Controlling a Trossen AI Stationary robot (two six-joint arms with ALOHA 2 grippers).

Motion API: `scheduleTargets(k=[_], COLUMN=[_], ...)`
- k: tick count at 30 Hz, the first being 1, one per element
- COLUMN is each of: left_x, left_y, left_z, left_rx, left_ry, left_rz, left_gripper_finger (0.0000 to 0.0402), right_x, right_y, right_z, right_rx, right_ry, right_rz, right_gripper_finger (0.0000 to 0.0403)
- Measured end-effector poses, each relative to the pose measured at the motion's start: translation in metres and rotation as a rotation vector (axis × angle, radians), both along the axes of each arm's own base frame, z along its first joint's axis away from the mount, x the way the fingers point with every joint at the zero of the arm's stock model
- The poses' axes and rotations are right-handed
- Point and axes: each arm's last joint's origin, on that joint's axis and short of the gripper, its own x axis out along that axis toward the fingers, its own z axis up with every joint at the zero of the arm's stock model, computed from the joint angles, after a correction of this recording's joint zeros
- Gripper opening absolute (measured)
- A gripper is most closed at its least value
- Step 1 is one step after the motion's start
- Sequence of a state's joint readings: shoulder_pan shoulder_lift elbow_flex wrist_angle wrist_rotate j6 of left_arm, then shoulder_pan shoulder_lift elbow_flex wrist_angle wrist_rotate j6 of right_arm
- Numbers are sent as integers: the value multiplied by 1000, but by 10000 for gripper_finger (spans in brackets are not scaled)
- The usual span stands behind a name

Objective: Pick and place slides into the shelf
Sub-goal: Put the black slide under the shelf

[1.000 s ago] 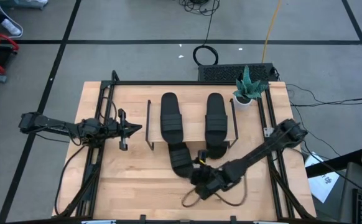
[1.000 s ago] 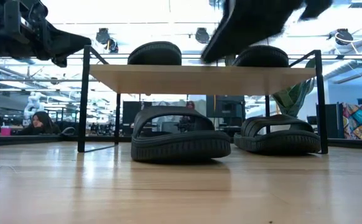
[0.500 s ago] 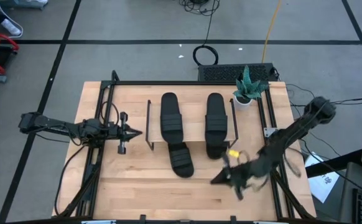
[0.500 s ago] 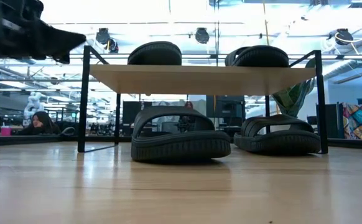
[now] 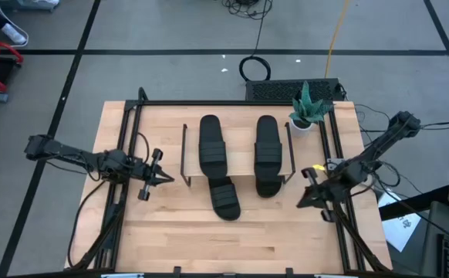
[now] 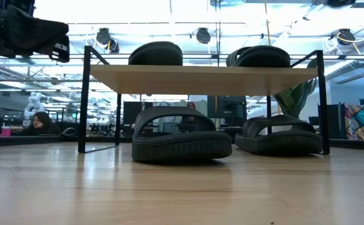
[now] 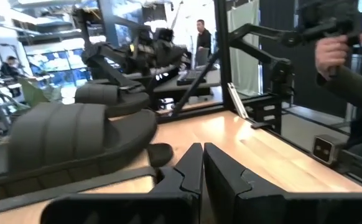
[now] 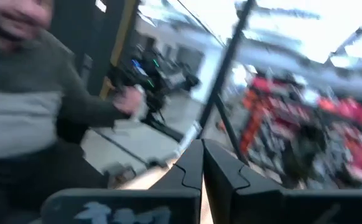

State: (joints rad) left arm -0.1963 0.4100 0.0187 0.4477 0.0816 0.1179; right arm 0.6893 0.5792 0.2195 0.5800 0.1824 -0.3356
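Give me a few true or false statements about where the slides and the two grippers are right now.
1. Two slides lie on top of the shelf. True.
2. The right gripper holds a slide. False: it is shut on nothing, off to the shelf's right.
3. Two slides sit on the table under the shelf. True.
4. The left gripper is wide open. False: it is shut, left of the shelf.

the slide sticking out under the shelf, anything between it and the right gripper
Nothing visible does. The angled slide lies half out from under the shelf, with bare tabletop between it and the shut right gripper.
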Motion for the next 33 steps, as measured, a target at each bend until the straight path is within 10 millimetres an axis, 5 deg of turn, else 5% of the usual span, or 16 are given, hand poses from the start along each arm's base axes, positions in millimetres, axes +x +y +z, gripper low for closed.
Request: scheduleTargets(k=[9, 18, 25, 33], left_x=[16, 93, 136, 166], left_y=[-21, -89, -135, -152], left_z=[23, 38, 18, -24], left_rx=[-64, 189, 238, 107], left_ry=[103, 286, 434, 352], left_rz=[-77, -94, -64, 1], left_gripper_finger=[21, 6, 1, 0], right_x=[-12, -11, -11, -11], right_y=[-8, -9, -9, -9], right_z=[7, 6, 6, 7], right_rx=[11, 27, 33, 40], right_ry=[-42, -21, -17, -23], right_rz=[25, -18, -17, -17], right_gripper_finger=[1, 2, 2, 2])
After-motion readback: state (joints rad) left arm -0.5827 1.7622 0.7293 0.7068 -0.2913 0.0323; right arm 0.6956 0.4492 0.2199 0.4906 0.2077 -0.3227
